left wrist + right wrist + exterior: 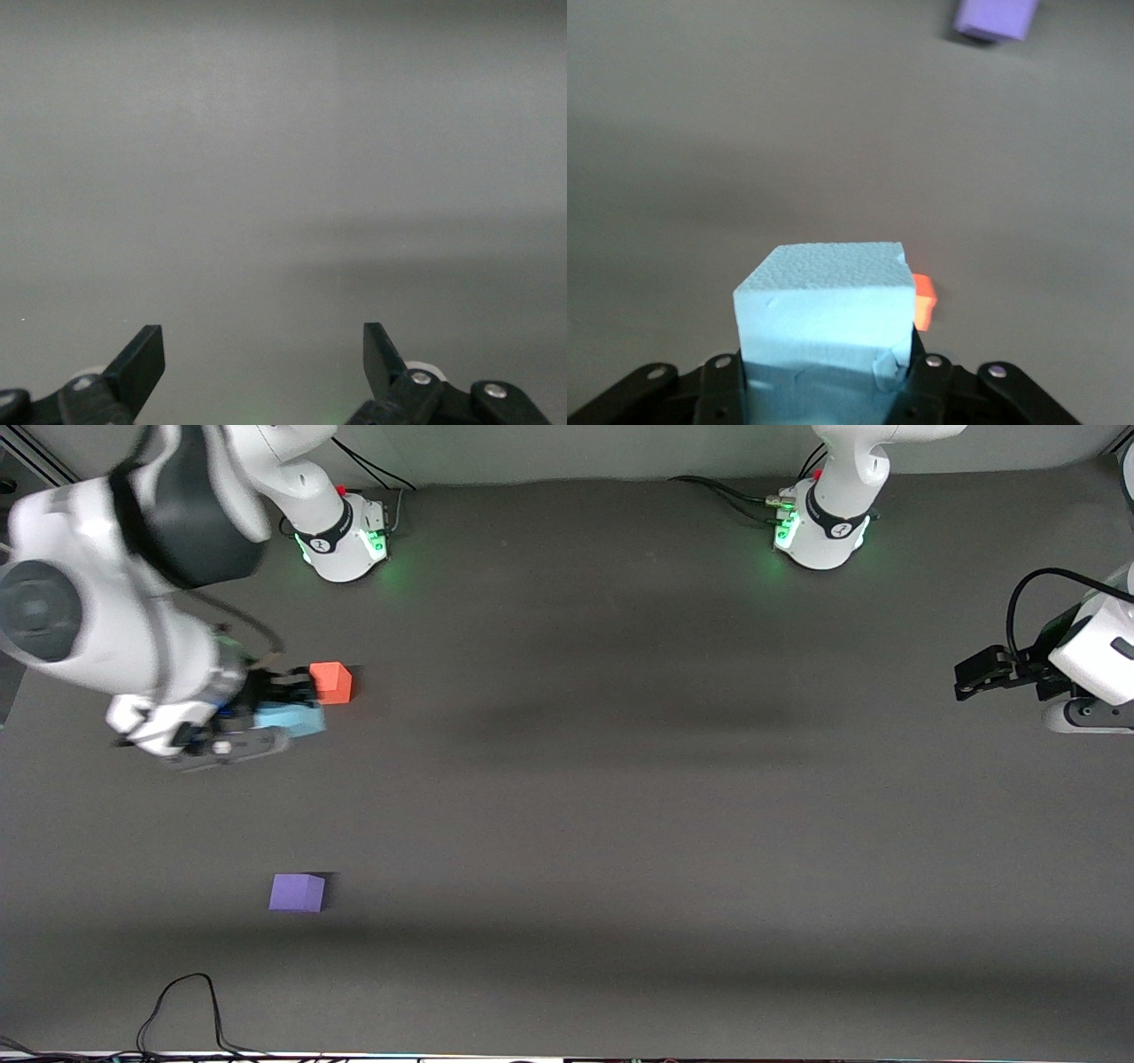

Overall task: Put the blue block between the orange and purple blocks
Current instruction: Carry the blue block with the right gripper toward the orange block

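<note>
My right gripper (282, 710) is shut on the light blue block (294, 717) and holds it well above the table, higher than the orange block (332, 682). In the right wrist view the blue block (824, 301) fills the space between the jaws, which stand shut against its sides. The orange block (923, 301) peeks out beside it. The purple block (298, 892) lies well nearer the front camera, at the right arm's end, and also shows in the right wrist view (995, 18). My left gripper (961, 677) waits open and empty at the left arm's end (262, 332).
A black cable (182, 1005) loops on the table near the front edge, nearer the camera than the purple block. The two arm bases (341, 531) (824, 527) stand along the table's back edge.
</note>
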You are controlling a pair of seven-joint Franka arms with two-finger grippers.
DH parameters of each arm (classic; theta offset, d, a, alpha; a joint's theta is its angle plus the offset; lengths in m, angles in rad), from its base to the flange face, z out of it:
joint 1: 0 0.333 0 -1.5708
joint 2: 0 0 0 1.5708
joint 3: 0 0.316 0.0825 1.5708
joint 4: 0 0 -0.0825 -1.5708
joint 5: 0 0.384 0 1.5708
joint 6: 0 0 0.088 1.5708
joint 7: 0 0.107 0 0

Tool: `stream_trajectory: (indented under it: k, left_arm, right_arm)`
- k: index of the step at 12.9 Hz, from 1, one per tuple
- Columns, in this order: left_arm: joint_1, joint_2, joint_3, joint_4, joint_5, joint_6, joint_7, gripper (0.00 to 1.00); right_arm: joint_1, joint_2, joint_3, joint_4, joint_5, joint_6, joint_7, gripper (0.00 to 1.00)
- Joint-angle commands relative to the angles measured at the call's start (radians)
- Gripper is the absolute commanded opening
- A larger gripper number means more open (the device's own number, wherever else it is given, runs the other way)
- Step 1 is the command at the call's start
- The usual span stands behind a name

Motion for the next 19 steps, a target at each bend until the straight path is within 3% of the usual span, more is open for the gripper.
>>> stream_trajectory:
  k: [1, 4, 7, 9, 14, 15, 19]
  left_arm:
    - [-0.008, -0.006, 0.007, 0.002, 0.001, 0.003, 0.012, 1.0]
    - [-0.008, -0.006, 0.007, 0.0, 0.001, 0.003, 0.015, 1.0]
    - [-0.008, -0.01, 0.005, 0.002, 0.0, 0.003, 0.015, 1.0]
    - [-0.01, -0.009, 0.005, 0.0, 0.0, 0.006, 0.015, 1.0]
    - [-0.008, -0.006, 0.005, -0.005, -0.002, 0.012, 0.016, 1.0]
    - [-0.007, -0.006, 0.005, -0.006, -0.002, 0.012, 0.016, 1.0]
    - [-0.008, -0.001, 0.005, -0.008, -0.002, 0.017, 0.016, 1.0]
  right_arm:
    - [0.013, -0.126, -0.128, -0.223, -0.048, 0.119, -0.143, 0.1]
    - [0.013, -0.162, -0.156, -0.334, -0.063, 0.203, -0.151, 0.1]
    - [0.011, -0.187, -0.192, -0.544, -0.063, 0.457, -0.152, 0.1]
    - [0.011, -0.135, -0.195, -0.671, -0.063, 0.71, -0.154, 0.1]
    - [0.008, 0.127, -0.192, -0.73, -0.04, 1.094, -0.167, 0.1]
    - [0.013, 0.171, -0.187, -0.732, 0.0, 1.15, -0.167, 0.1]
    - [0.083, 0.238, -0.172, -0.73, 0.157, 1.204, -0.174, 0.1]
